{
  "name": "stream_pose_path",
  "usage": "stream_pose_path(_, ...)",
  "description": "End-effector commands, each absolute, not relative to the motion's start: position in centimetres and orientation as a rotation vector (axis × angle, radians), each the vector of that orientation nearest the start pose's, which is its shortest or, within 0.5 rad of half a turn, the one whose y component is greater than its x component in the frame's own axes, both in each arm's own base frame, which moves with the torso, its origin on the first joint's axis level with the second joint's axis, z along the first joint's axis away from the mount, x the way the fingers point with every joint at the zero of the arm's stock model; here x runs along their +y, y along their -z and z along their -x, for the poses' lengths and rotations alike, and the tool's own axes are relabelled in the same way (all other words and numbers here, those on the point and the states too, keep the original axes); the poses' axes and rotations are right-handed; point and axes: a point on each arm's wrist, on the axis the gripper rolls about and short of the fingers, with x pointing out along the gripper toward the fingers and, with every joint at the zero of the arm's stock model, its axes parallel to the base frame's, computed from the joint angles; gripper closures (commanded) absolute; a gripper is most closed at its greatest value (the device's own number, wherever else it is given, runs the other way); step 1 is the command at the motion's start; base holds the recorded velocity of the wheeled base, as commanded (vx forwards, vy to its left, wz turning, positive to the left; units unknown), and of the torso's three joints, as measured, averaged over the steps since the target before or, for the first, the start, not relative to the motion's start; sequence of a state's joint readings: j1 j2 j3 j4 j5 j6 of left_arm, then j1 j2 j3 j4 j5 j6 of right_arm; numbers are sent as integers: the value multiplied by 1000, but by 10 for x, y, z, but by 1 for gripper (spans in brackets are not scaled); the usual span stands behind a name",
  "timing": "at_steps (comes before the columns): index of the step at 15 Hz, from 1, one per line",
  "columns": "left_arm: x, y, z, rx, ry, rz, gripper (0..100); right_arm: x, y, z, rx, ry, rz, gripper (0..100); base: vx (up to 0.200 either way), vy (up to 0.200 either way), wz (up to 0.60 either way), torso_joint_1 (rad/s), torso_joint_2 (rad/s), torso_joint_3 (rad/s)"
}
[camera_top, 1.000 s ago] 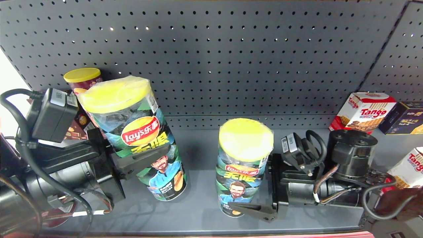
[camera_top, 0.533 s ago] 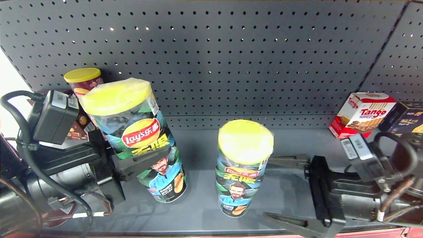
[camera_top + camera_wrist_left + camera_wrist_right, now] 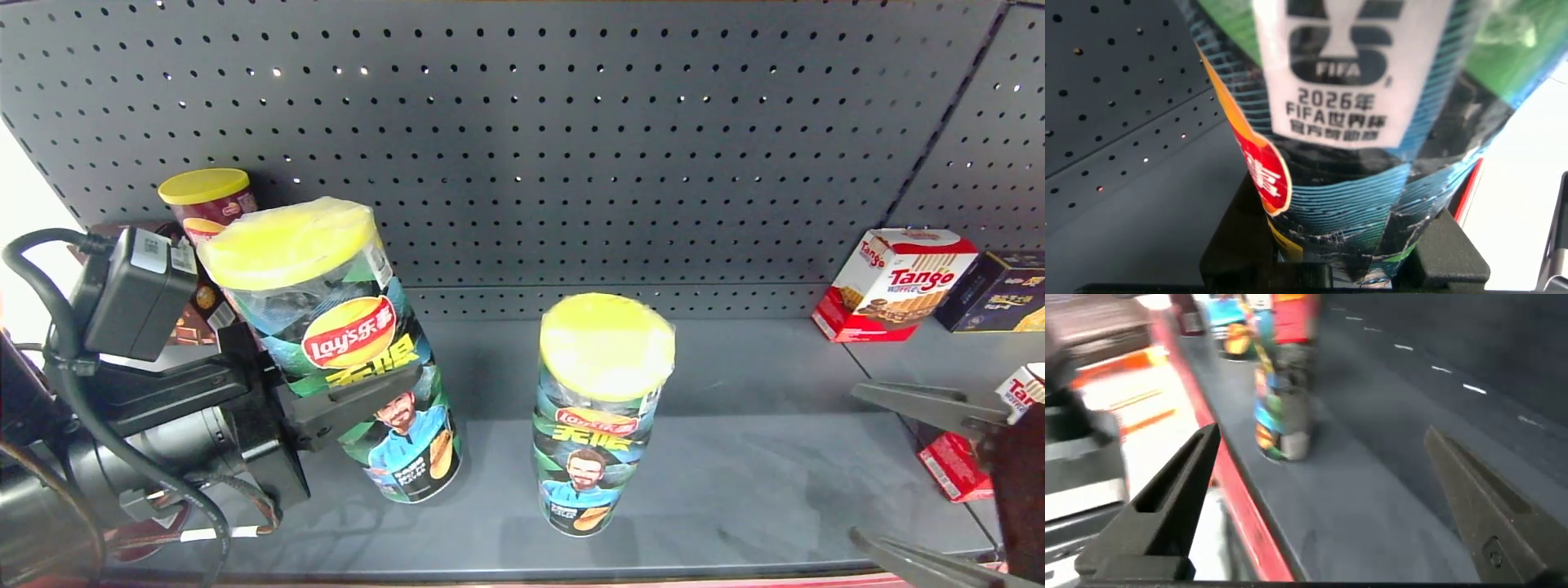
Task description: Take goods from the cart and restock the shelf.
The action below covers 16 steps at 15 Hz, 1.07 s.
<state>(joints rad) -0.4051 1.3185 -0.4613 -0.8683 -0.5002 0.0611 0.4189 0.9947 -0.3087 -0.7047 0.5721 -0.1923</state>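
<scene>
Clamped mid-body in left gripper (image 3: 359, 388): chip can (image 3: 343, 351), tilted, base low at shelf (image 3: 735, 490), left of standing can (image 3: 600, 408). Well right of standing can: right gripper (image 3: 906, 482), spread wide, grasping nothing. Farther left, by back panel: small yellow-lidded can (image 3: 208, 200). Far right: wafer box (image 3: 898, 282).

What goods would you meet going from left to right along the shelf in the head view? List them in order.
left chip can → middle chip can → red-and-white wafer box → dark box
</scene>
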Motion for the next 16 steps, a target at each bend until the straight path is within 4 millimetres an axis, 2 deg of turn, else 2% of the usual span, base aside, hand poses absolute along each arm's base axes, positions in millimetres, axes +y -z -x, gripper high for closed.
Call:
stream_pose_path(1, -88, -207, -177, -29, 905, -57, 100, 26, -194, -40, -170, -778, 168, 0, 0, 0, 0, 0, 0, 0)
stream_pose_path(4, -88, -206, -177, -27, 905, -63, 100, 3, -165, 9, -125, -637, 89, 0, 0, 0, 0, 0, 0, 0)
stream_pose_path(6, -87, -200, -174, -14, 907, -63, 100, -7, -143, 30, -113, -564, 78, 0, 0, 0, 0, 0, 0, 0)
stream_pose_path(8, -85, -195, -171, 4, 907, -63, 100, -10, -122, 43, -114, -524, 59, 0, 0, 0, 0, 0, 0, 0)
stream_pose_path(11, -84, -192, -167, 12, 908, -62, 100, -11, -108, 36, -55, -391, 46, 0, 0, 0, 0, 0, 0, 0)
stream_pose_path(12, -83, -192, -165, 8, 907, -62, 100, -10, -83, 26, 17, -285, 78, 0, 0, 0, 0, 0, 0, 0)
stream_pose_path(16, -82, -199, -162, -26, 903, -63, 100, -9, -83, 23, -49, -246, 56, 0, 0, 0, 0, 0, 0, 0)
